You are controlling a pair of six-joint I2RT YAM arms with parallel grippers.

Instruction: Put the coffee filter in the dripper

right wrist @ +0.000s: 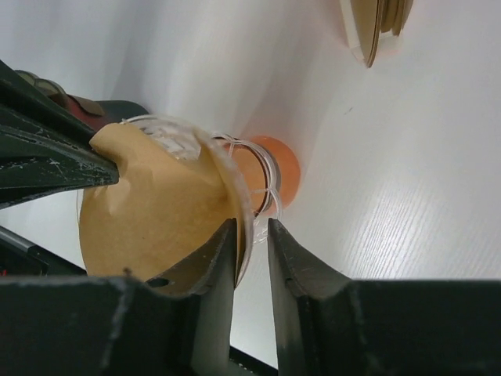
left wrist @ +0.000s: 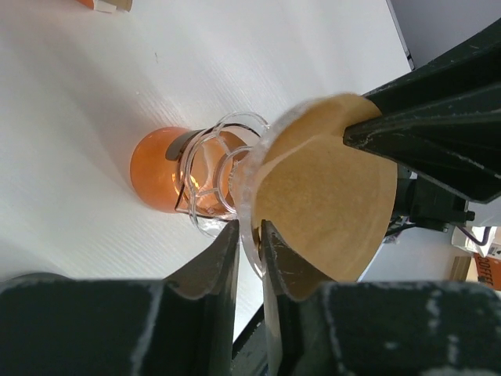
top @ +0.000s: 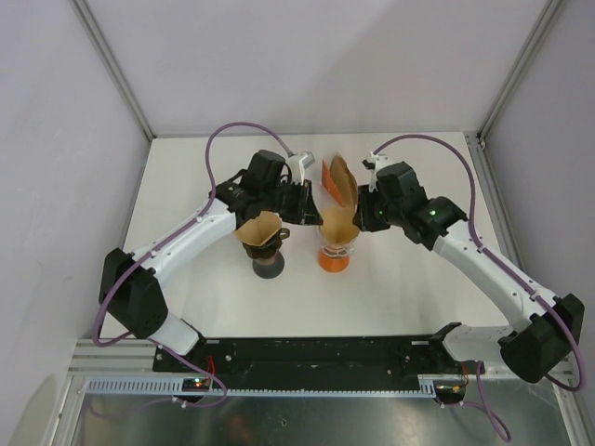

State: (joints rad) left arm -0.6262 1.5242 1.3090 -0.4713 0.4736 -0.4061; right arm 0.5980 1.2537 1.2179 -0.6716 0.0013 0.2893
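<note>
Coffee filter (left wrist: 321, 188), one, sits in one clear dripper (left wrist: 205, 160) at frame centre; left gripper (left wrist: 250, 229) and right gripper (right wrist: 252, 225), jaws narrow, each pinch its edge

Top external: high behind the arm bases, looking steeply down over the whole white table (top: 390, 297). Wrist views: very close, facing each other, one along the left gripper's black fingers (left wrist: 207, 274), one along the right gripper's black fingers (right wrist: 301, 274). All three views share the clear glass dripper on an orange base (left wrist: 205, 168) and the brown paper filter (left wrist: 329, 204).
</note>
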